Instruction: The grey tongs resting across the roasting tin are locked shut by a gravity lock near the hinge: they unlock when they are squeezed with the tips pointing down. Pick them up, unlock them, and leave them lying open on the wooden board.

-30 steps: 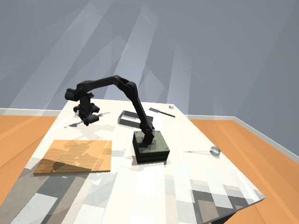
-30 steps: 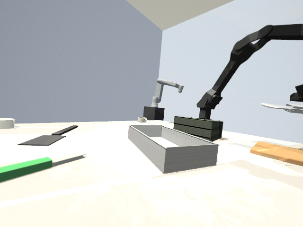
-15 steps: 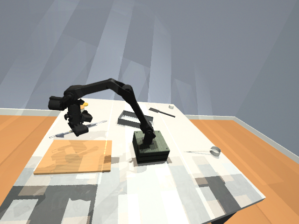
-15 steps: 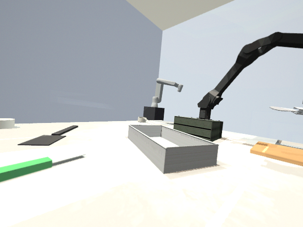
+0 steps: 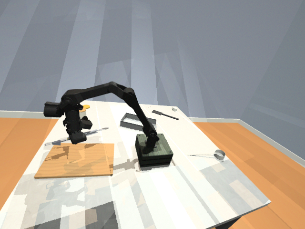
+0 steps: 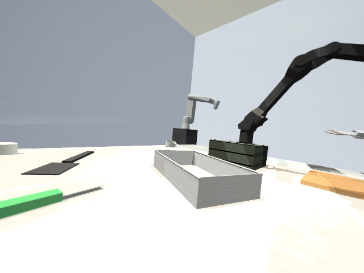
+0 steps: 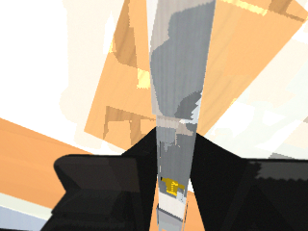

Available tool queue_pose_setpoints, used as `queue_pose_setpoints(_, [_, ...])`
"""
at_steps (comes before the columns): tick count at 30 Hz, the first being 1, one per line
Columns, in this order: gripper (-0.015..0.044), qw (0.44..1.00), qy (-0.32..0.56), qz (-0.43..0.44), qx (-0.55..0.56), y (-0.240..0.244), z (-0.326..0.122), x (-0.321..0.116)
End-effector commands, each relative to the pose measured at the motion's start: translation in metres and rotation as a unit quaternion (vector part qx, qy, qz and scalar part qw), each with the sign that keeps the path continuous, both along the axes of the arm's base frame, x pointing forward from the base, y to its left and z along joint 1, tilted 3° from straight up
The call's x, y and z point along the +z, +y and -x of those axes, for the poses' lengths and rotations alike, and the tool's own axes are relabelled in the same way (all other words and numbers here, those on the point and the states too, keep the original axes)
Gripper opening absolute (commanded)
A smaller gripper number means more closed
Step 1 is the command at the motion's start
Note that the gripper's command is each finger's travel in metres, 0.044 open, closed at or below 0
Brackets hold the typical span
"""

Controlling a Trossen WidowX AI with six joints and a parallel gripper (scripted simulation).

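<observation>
My gripper [image 5: 80, 135] [image 7: 169, 128] is shut on the grey tongs and holds them up, roughly level, near the back edge of the wooden board [image 5: 86, 160] [image 6: 338, 182] [image 7: 250, 48]. The tongs [image 5: 90, 131] [image 7: 180, 72] look closed, a single narrow strip in the wrist view, with a yellow part near the fingers. Their rounded end [image 6: 338, 132] shows at the right edge of the exterior view, where the gripper is out of view. Their shadow falls on the board. The roasting tin [image 5: 130, 126] [image 6: 229, 187] stands apart from them, behind the robot's base.
The robot's dark green base box [image 5: 156, 150] [image 6: 235, 154] stands right of the board. A dark spatula [image 5: 169, 116] [image 6: 49, 168] and a green-handled tool [image 6: 32, 201] lie beyond the tin. A jar, partly hidden, stands behind the arm. A ring-shaped strainer [image 5: 219, 154] lies at the right.
</observation>
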State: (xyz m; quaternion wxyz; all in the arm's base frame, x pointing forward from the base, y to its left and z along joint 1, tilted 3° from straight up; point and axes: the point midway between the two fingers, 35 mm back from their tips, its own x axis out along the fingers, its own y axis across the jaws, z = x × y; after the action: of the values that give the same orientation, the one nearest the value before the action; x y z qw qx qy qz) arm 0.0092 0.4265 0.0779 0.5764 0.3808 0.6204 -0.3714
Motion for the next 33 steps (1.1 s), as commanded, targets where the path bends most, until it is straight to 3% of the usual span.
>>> queue_pose_setpoints(1, [-0.0150,1.000,0.011,-0.016,-0.007,0.001,0.000,0.002])
queue_pose_setpoints(33, [-0.0150,0.951,0.145,-0.271,-0.037,0.000,-0.013,0.037])
